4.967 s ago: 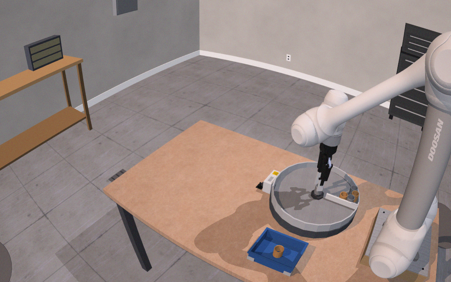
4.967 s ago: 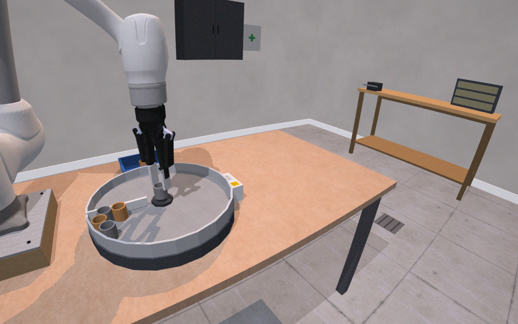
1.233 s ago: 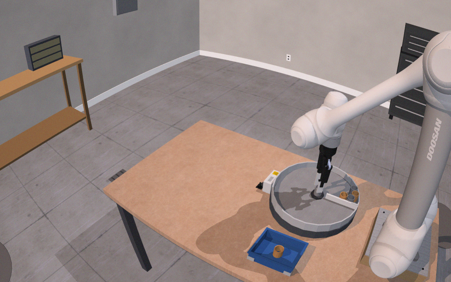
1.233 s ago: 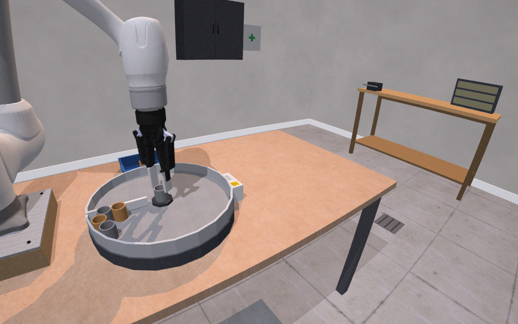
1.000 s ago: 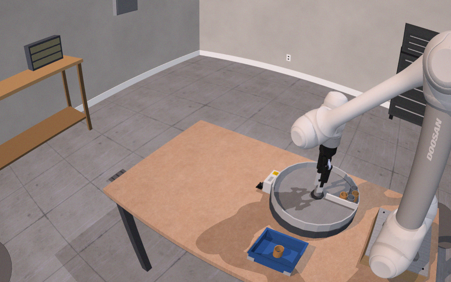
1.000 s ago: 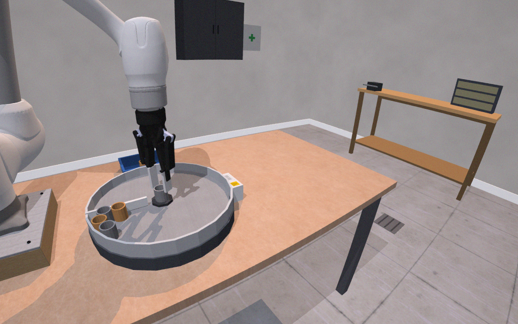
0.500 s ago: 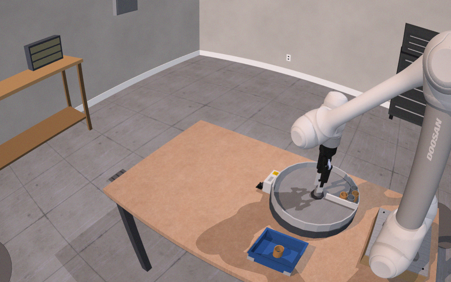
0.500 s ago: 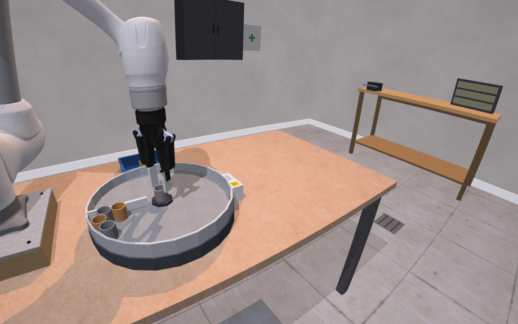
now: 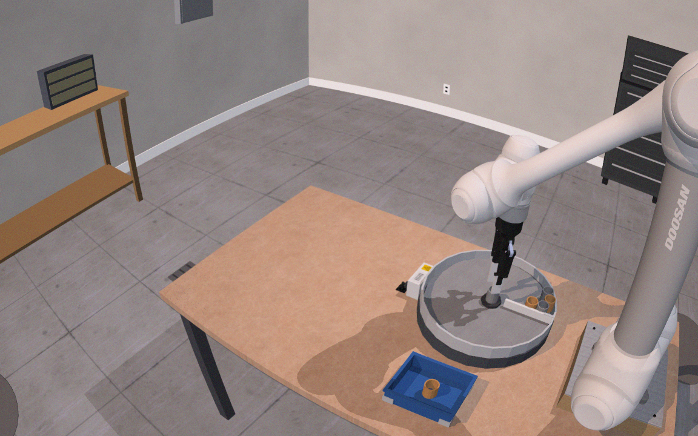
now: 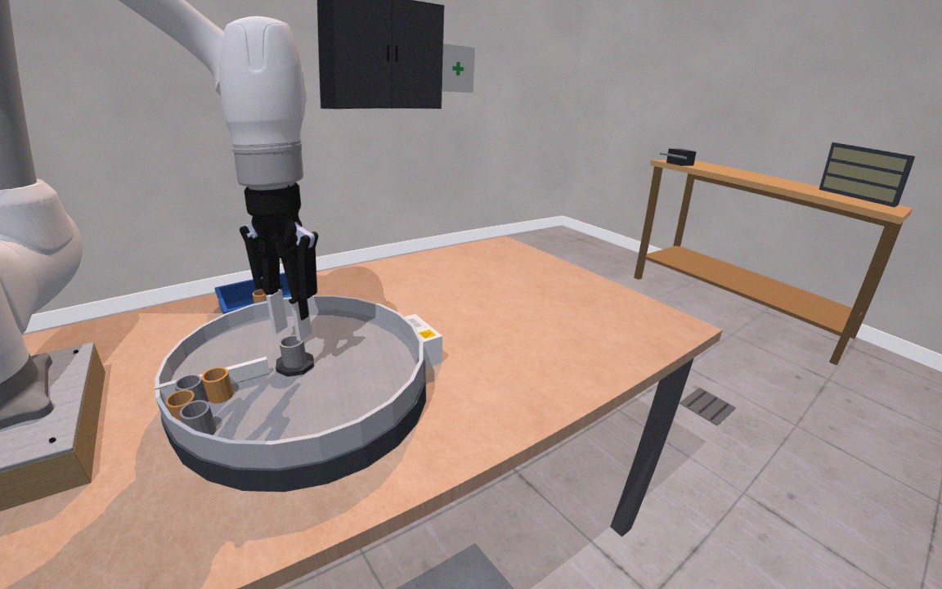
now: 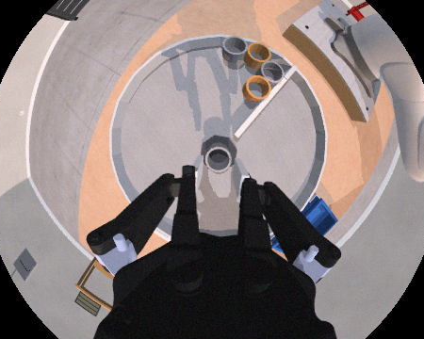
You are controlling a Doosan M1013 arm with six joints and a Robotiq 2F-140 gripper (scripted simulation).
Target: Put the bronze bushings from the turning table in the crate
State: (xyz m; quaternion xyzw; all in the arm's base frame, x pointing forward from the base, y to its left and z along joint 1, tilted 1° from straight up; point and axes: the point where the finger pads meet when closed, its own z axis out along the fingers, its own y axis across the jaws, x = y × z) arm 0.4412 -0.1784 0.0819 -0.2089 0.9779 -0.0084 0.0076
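Observation:
My gripper (image 9: pixel 495 284) (image 10: pixel 289 334) (image 11: pixel 218 166) is open, its fingertips slightly apart just above a steel bushing (image 9: pixel 493 295) (image 10: pixel 291 354), which stands upright on the dark hub of the turning table (image 9: pixel 495 355) (image 10: pixel 276 452). Nothing is between the fingers. Near the table's wall, one bronze bushing (image 9: pixel 531 304) (image 10: pixel 217 388) stands beside the white bar; another bronze bushing (image 9: pixel 550 301) (image 10: pixel 180 399) stands close to the wall. Two steel bushings (image 10: pixel 199 420) (image 10: pixel 187 384) stand among them. The blue crate (image 9: pixel 422 407) (image 10: pixel 229 299) holds one upright bronze bushing (image 9: pixel 431 387) (image 10: pixel 259 295).
The white bar (image 9: pixel 528 311) (image 10: pixel 247 371) (image 11: pixel 264 105) reaches from near the hub to the wall. A white box (image 9: pixel 420 280) (image 10: pixel 427 341) with a yellow label stands against the turning table's side. The robot base plate (image 10: pixel 28 447) is on the opposite side of the turning table.

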